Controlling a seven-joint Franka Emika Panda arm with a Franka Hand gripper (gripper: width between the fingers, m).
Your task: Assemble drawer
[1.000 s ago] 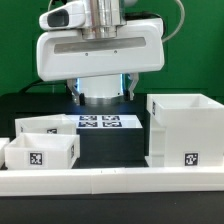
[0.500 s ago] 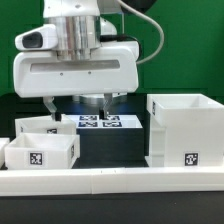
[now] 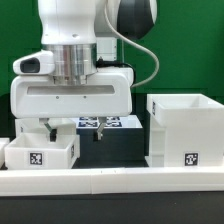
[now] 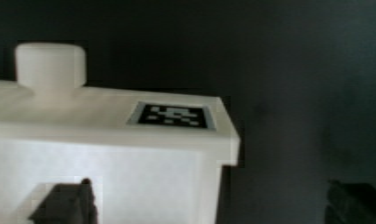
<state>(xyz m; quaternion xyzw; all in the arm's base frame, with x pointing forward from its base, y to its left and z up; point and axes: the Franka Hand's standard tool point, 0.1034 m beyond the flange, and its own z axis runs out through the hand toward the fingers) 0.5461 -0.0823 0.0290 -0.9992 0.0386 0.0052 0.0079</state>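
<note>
Tall case (image 3: 186,128) upright, opening upward; front tray (image 3: 40,153) too.

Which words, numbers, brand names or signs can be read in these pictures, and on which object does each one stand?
No words, numbers or brand names are readable.
Front tray box: square black-and-white tag, pattern only.
Tall case: same kind of tag, no letters.
Marker board: several tags, partly hidden, no letters.
White box, wrist view: one blurred tag, no letters.
</note>
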